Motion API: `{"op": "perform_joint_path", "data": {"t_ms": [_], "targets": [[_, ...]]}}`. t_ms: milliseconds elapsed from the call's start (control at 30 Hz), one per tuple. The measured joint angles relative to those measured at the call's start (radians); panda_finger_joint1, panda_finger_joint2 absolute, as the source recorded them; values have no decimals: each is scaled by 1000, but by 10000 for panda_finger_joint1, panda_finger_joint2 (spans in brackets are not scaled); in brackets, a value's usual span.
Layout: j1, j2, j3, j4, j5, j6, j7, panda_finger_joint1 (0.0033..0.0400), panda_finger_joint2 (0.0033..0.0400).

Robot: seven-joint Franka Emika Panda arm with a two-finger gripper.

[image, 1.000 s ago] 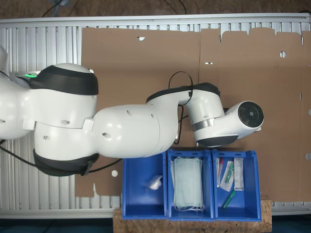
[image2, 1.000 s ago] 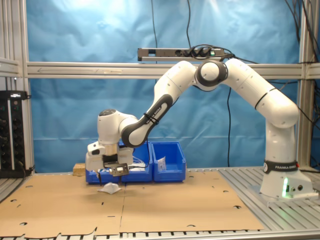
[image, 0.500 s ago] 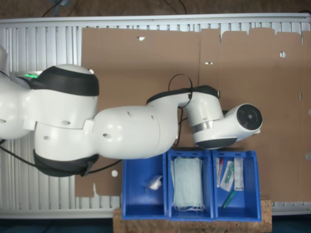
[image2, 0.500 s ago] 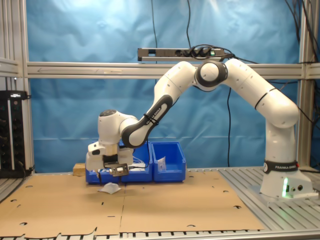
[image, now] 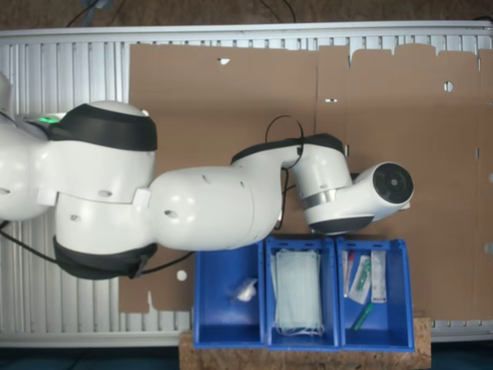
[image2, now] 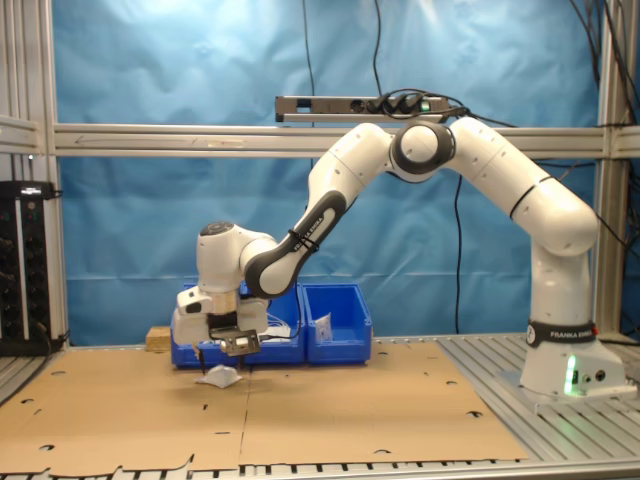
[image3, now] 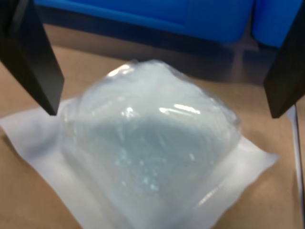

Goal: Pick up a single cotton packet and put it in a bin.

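Gripper (image3: 159,62) spread wide, black fingers (image3: 33,57) standing apart on either side of the cotton packet (image3: 147,152) and touching nothing. Hanging low in the second exterior view (image2: 222,352), just above that same packet (image2: 219,378). Packet lying flat on the cardboard sheet (image2: 330,410) directly beneath the open fingers, its puffed translucent middle between them, its flat sealed edge spreading outward onto the cardboard. Just beyond the packet, sitting in a row, three blue bins, their walls (image3: 200,19) rising close behind the fingers. Nearest bin (image: 371,293) holding small packaged items and a green stick-like thing; middle bin (image: 302,294) holding a pale green stack of face masks (image: 296,291); far bin (image: 227,297) holding a crumpled white scrap (image: 246,290). Reaching back from the wrist, white arm (image2: 480,170) arching up and over to its base (image2: 565,365) on the ribbed metal table (image2: 590,420). Farther behind, hanging blue backdrop (image2: 150,70).
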Motion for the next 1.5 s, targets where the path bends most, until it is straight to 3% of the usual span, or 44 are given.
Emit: {"op": "perform_joint_path", "data": {"t_ms": [1500], "targets": [[12,1,0,-16,0,11,0,400,400]]}}
